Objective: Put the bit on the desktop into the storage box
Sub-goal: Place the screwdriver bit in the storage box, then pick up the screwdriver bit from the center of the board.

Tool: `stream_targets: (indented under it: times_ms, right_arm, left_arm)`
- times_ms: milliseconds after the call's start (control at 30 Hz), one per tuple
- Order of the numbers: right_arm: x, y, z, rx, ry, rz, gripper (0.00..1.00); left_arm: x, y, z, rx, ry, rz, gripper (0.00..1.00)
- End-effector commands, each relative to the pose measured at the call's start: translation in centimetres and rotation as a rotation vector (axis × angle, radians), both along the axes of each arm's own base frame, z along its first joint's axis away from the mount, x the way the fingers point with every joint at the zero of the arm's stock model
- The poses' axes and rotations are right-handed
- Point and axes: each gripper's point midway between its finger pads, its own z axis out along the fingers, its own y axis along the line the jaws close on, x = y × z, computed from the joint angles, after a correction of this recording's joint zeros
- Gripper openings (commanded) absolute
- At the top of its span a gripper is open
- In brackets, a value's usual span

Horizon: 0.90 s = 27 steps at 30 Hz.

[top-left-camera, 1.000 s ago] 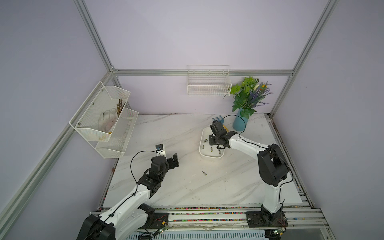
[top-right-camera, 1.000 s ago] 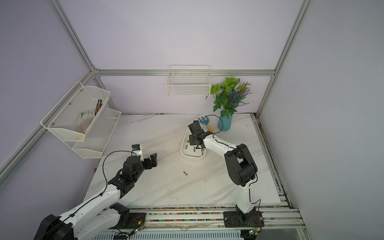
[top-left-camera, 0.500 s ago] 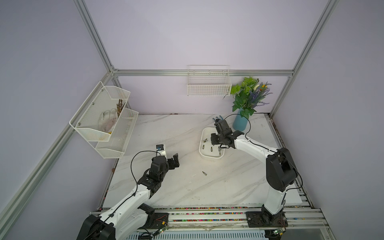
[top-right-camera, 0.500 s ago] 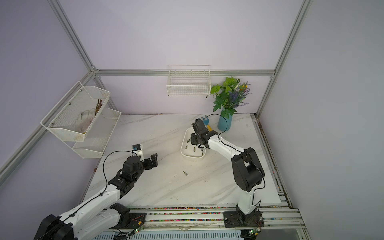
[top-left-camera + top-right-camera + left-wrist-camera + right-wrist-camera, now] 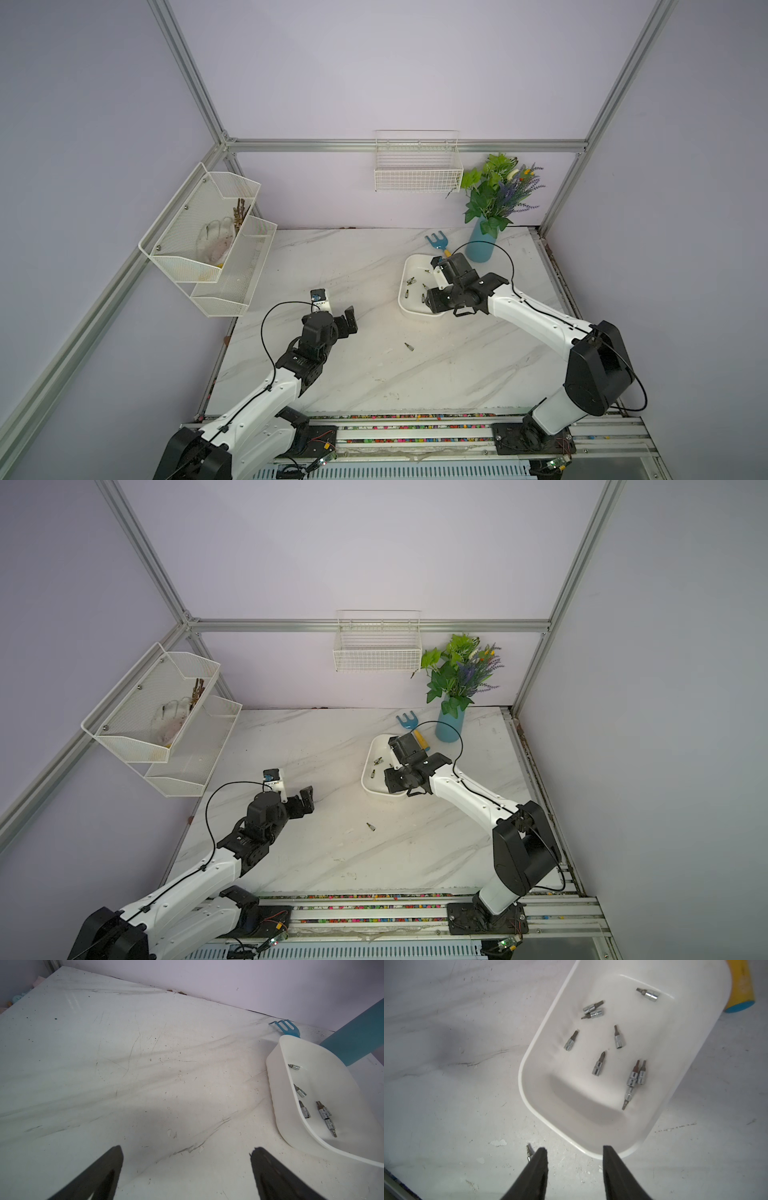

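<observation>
One small silver bit point(image 5: 409, 346) point(image 5: 370, 826) lies on the white marble desktop point(image 5: 374, 374), in front of the storage box. In the right wrist view this bit point(image 5: 528, 1153) sits just beside one fingertip. The white storage box point(image 5: 405, 274) point(image 5: 368, 762) point(image 5: 529, 1051) point(image 5: 272, 1076) holds several bits point(image 5: 599, 1064) point(image 5: 323, 1112). My right gripper point(image 5: 430, 301) point(image 5: 390, 781) point(image 5: 574, 1149) hangs open over the box's near end, with nothing between its fingers. My left gripper point(image 5: 347, 320) point(image 5: 305, 800) point(image 5: 187, 1149) is wide open over bare desktop, to the left of the box.
A blue vase with plants point(image 5: 482, 245) and a blue hand rake point(image 5: 436, 241) with a yellow handle point(image 5: 740, 987) stand right behind the box. A wire basket point(image 5: 417, 174) hangs on the back wall. A mesh two-tier rack point(image 5: 208, 241) hangs at the left.
My right gripper has gone from shut to open and has drawn back from the middle of the box to its near end. The left arm has not moved.
</observation>
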Motion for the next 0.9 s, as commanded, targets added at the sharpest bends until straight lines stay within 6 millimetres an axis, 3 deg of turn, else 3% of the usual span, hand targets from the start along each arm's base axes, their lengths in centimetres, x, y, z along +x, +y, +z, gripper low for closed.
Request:
stream_targets:
  times_ms: [0,267,433,867]
  right_arm:
    - [-2.8,2.0,-0.5,-0.015,0.033,0.086,0.47]
    - [-6.3,5.9,-4.7,-0.098,0.131,0.195,0.47]
    - [-7.5,6.5,-6.7,-0.163,0.163,0.225,0.46]
    - [-7.9,7.0,-9.0,-0.238,0.192,0.246,0.38]
  left_arm:
    - [0.5,0.7,0.5,-0.031,-0.022,0.044,1.0]
    - [1.0,1.8,-0.8,-0.091,0.026,0.063,1.0]
    - [0.9,1.8,-0.6,-0.088,0.017,0.054,1.0]
    - [0.7,1.6,-0.2,-0.099,-0.002,0.039,1.0]
